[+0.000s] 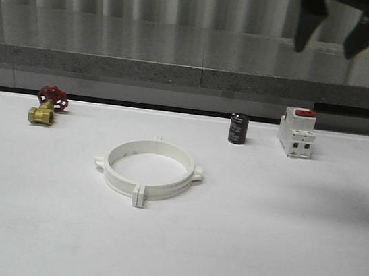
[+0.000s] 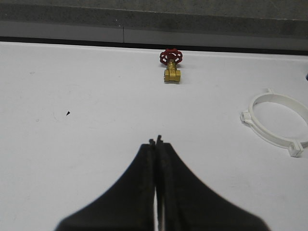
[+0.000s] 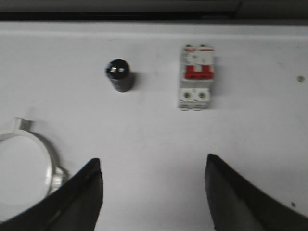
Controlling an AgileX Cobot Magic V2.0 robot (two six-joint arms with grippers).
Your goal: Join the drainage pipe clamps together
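Observation:
The two white drainage pipe clamps (image 1: 147,170) lie on the white table joined as one wide ring, end tabs meeting at the front and back, lugs sticking out at both sides. The ring also appears in the left wrist view (image 2: 279,123) and partly in the right wrist view (image 3: 37,154). My right gripper (image 1: 326,44) hangs high above the table's right rear, open and empty; its fingers stand wide apart in its wrist view (image 3: 153,166). My left gripper (image 2: 156,141) is shut with nothing between its fingers, well to the left of the ring.
A brass valve with a red handwheel (image 1: 48,106) sits at the back left. A black cylinder (image 1: 238,129) and a white breaker with a red switch (image 1: 297,132) stand at the back right. A grey ledge (image 1: 179,76) runs behind the table.

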